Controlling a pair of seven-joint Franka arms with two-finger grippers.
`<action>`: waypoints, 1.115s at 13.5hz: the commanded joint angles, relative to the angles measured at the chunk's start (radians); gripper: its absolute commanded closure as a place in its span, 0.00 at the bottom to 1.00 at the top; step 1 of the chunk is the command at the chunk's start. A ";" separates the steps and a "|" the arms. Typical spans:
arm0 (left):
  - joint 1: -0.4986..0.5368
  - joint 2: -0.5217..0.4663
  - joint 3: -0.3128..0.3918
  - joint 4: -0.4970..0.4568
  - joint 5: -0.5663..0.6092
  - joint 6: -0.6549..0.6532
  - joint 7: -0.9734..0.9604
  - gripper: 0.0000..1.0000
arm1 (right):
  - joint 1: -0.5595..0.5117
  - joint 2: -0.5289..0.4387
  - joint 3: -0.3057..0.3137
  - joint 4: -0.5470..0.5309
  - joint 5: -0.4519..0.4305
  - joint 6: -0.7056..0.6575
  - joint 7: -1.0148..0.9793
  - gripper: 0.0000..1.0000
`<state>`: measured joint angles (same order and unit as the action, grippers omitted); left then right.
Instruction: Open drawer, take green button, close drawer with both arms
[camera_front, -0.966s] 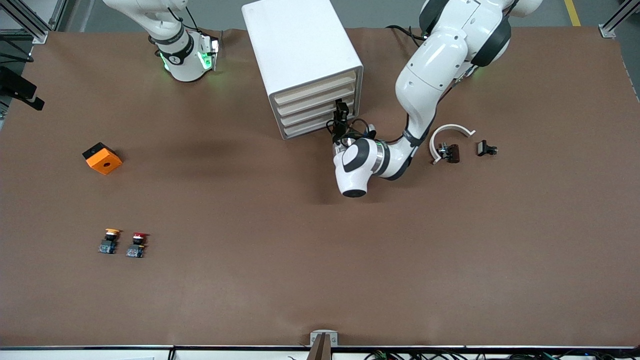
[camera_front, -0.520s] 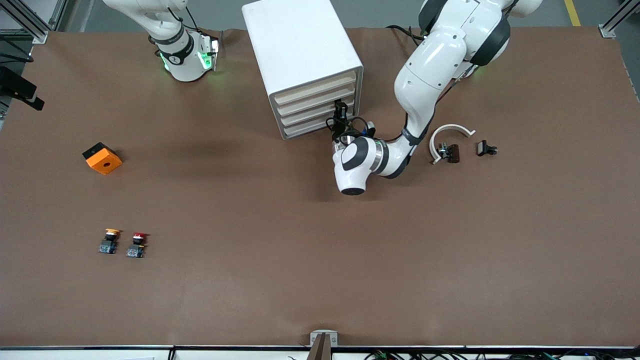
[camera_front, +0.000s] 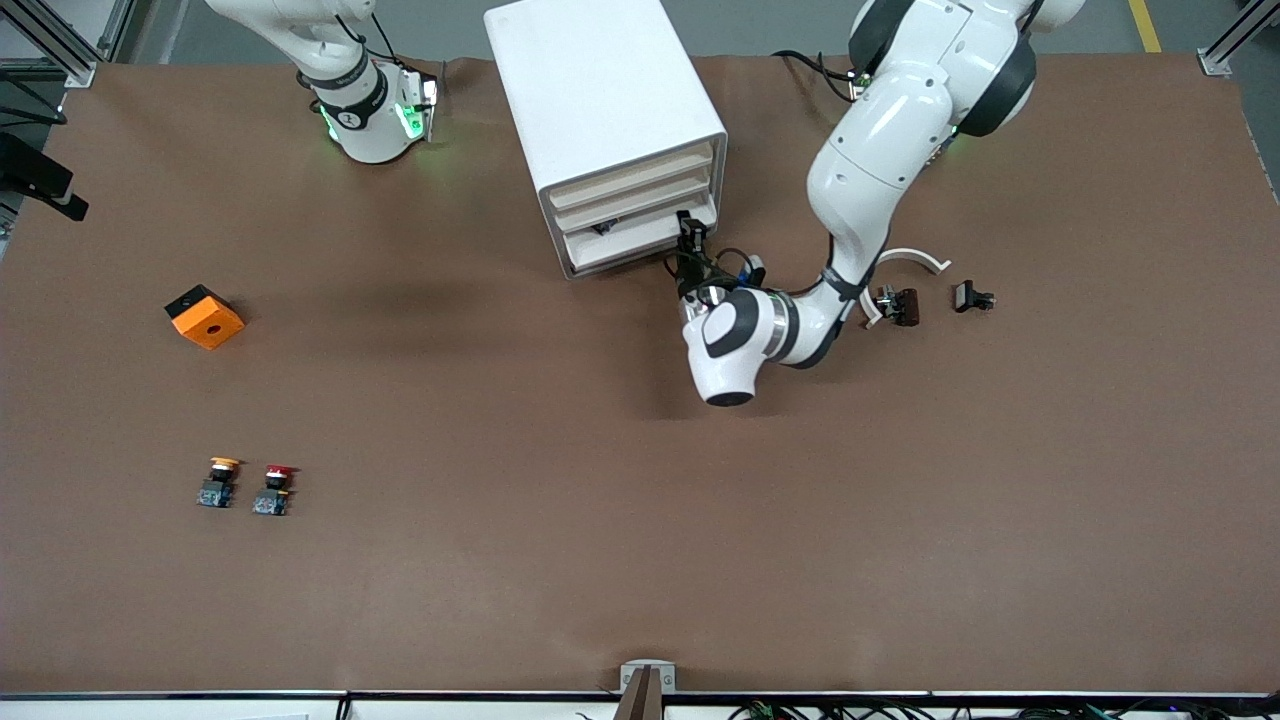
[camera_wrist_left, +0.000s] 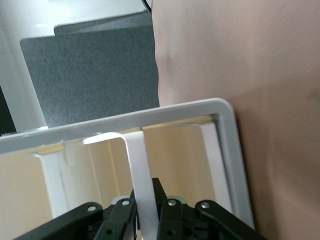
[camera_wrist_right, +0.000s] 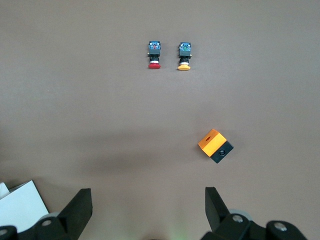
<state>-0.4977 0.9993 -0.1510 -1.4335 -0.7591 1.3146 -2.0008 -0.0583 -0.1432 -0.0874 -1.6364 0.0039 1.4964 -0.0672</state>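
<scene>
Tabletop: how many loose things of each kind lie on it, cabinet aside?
Push buttons: 2, the yellow-capped button and the red-capped button
Orange block: 1
White curved piece: 1
Small black parts: 2
Total: 6

A high camera faces the two robots across the brown table (camera_front: 640, 520), taking in the white cabinet (camera_front: 600, 110) from well above. The left wrist camera sits very close against that cabinet's frame (camera_wrist_left: 150, 117). The right wrist camera looks down from higher up, sharing the orange block (camera_wrist_right: 215, 145) with the high view.
</scene>
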 joint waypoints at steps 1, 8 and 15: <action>0.079 0.004 0.007 -0.002 -0.008 0.054 0.031 0.92 | -0.005 -0.024 0.000 -0.022 0.005 0.008 -0.006 0.00; 0.195 0.001 0.007 0.001 -0.034 0.057 0.034 0.90 | -0.006 -0.024 -0.002 -0.022 0.005 0.008 -0.006 0.00; 0.209 0.001 0.010 0.008 -0.045 0.063 0.036 0.85 | 0.001 0.010 0.000 -0.002 -0.001 -0.002 0.003 0.00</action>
<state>-0.3050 0.9995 -0.1521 -1.4243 -0.8056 1.3721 -1.9890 -0.0584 -0.1425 -0.0893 -1.6356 0.0039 1.4964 -0.0672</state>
